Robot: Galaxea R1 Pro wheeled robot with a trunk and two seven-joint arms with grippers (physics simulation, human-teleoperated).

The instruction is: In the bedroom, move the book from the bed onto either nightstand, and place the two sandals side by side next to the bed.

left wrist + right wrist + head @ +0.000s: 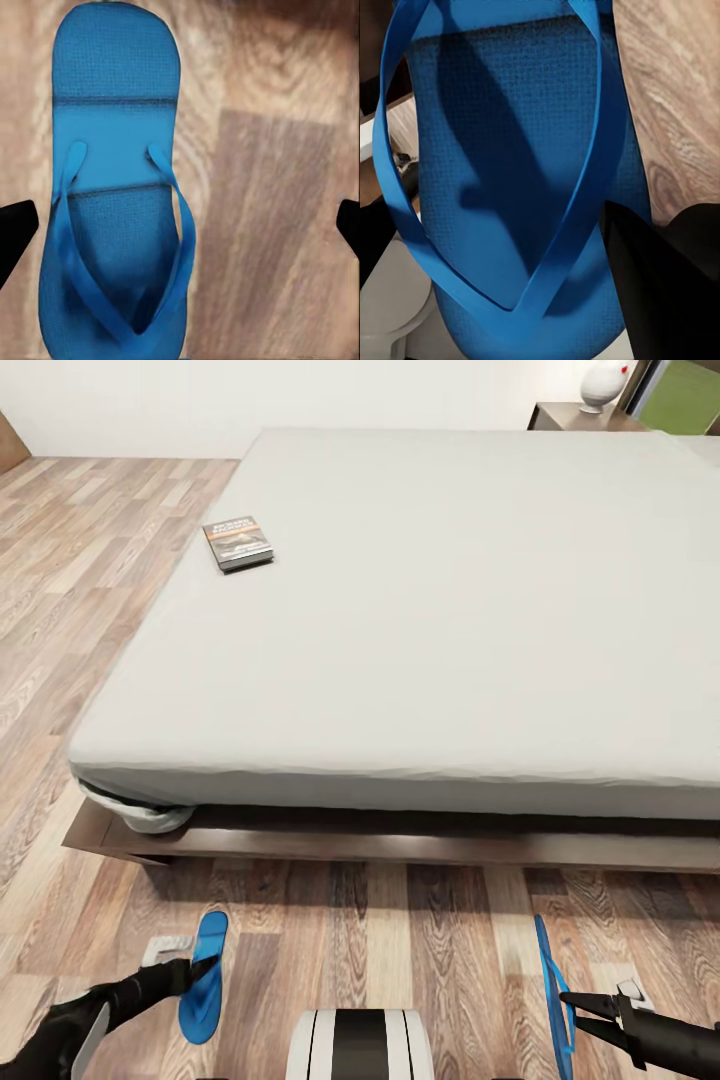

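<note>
Currently our right gripper (572,1000) pinches one sandal (553,1000) edge-up, likely carrying it; left gripper (195,967) spread wide over the other sandal (112,187) on the floor (380,930) by the bed (400,845).

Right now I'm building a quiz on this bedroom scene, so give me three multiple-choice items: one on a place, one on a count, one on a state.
1. Where is the book?
A. on the floor
B. on the bed near one edge
C. on a nightstand

2. How many blue sandals show?
A. one
B. two
C. three

3. How does the right sandal sit?
A. tilted on edge at the right gripper
B. flat on the bed
C. under the frame

Answers:
1 B, it lies on the mattress.
2 B, the left sandal and the right one.
3 A, the head view shows it edge-on.
</note>
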